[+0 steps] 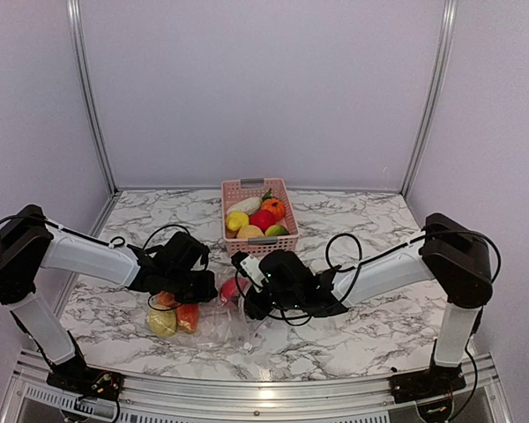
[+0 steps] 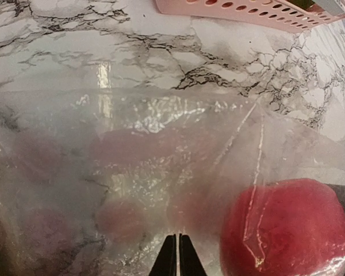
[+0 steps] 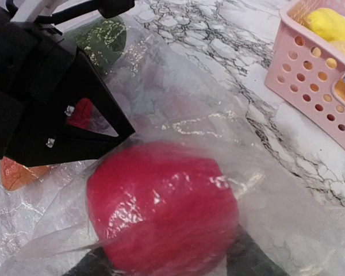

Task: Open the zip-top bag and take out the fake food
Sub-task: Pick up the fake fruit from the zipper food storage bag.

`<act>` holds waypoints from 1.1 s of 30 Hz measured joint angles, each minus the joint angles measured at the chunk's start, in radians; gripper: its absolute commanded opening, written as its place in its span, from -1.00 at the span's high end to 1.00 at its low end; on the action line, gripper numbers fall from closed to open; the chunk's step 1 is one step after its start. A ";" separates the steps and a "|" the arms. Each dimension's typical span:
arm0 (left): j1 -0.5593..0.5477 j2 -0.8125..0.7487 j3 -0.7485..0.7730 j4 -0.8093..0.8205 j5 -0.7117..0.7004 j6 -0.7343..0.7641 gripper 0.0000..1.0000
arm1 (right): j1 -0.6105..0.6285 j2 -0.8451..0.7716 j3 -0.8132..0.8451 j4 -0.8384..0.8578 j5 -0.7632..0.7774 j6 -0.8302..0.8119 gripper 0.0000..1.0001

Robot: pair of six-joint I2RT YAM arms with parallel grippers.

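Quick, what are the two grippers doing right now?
Left gripper: closed, pinching the zip-top bag.
Right gripper: closed around the red fruit.

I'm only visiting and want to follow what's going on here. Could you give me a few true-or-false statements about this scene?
1. The basket is empty. False: it holds food.
2. A red fruit sits between the right gripper's fingers. True.
3. The left gripper's fingers are spread wide. False: they are closed together.
4. The bag lies on the table, nearer the arms than the basket. True.
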 measured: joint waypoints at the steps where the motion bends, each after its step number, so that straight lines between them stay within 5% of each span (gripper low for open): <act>1: 0.002 -0.002 -0.003 0.000 -0.001 -0.003 0.93 | 0.000 -0.010 0.000 -0.008 -0.004 0.003 0.01; 33: 0.015 -0.007 -0.009 0.000 -0.003 -0.019 0.93 | 0.001 -0.382 -0.205 -0.217 -0.044 0.077 0.03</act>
